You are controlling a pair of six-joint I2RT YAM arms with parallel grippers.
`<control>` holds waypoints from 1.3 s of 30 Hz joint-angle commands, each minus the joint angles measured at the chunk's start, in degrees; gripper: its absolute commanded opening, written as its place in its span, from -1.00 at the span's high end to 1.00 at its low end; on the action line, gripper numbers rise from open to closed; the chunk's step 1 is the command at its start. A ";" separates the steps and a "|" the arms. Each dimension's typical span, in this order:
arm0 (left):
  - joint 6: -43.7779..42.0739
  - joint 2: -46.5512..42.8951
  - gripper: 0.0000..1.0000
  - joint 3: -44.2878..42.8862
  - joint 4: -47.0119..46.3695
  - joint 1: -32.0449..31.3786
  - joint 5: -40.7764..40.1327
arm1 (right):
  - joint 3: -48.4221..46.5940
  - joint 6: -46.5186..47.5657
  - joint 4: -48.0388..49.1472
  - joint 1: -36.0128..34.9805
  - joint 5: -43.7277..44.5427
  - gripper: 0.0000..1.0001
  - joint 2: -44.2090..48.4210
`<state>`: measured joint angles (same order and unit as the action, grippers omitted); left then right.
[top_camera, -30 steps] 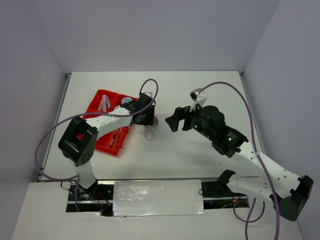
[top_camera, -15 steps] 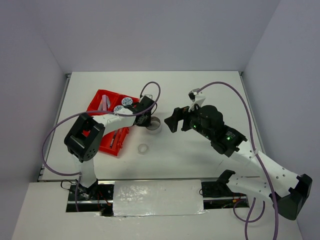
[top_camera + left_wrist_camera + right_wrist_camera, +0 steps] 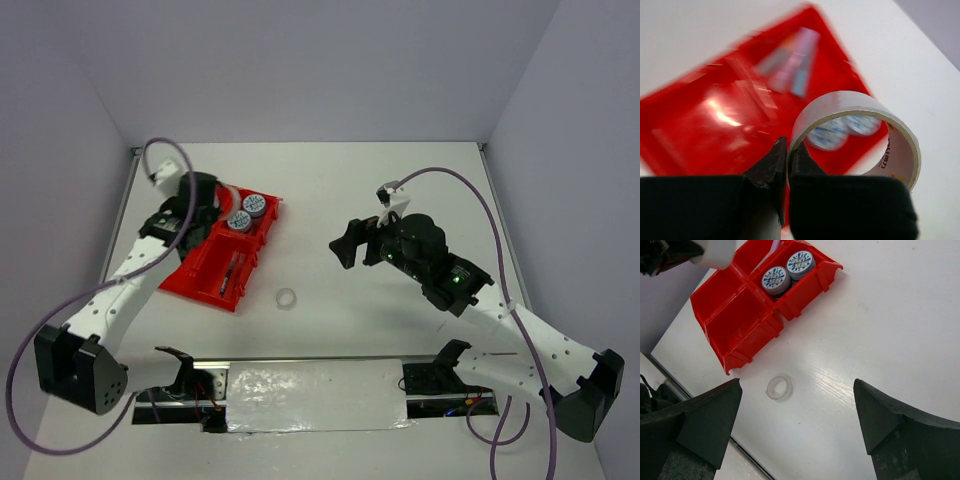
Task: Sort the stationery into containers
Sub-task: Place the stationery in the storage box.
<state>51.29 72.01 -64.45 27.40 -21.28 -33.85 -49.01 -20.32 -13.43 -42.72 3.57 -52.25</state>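
My left gripper [image 3: 788,145] is shut on the wall of a grey tape ring [image 3: 855,107] and holds it up over the red tray [image 3: 700,145]. From above, this gripper [image 3: 205,200] hangs over the tray's far left part. Two blue-white tape rolls [image 3: 238,221] [image 3: 257,205] stand in the tray's far right compartment. Thin pens [image 3: 228,272] lie in a near compartment. Blurred pink and light-blue sticks [image 3: 795,60] lie in another. A small clear ring [image 3: 778,388] lies on the table near the tray's corner. My right gripper [image 3: 797,390] hovers open and empty to the right of and beyond that ring.
The red tray [image 3: 190,275] sits at the left of the white table, turned at an angle. Grey walls close in the table on three sides. A metal rail runs along the near edge. The right arm's cable [image 3: 470,180] loops over the table's right half.
My left gripper has shut on the grey tape ring, lifted it from the table's middle and swung left over the tray. The right arm has barely moved.
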 commanded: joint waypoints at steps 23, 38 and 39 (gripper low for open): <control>5.14 3.59 0.81 13.73 -3.66 24.35 4.66 | 0.85 0.10 5.26 0.09 -6.03 -0.99 -3.65; 4.00 -1.08 0.32 15.75 -1.74 24.35 3.79 | -0.03 -0.51 5.96 0.09 -7.53 -0.99 -4.88; 4.08 -1.25 0.30 15.84 -1.56 24.35 3.26 | -0.12 -0.51 6.22 0.01 -7.70 -0.99 -4.97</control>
<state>55.88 72.66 -48.58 25.65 2.87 -28.75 -48.18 -20.45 -10.26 -42.72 -3.25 -56.84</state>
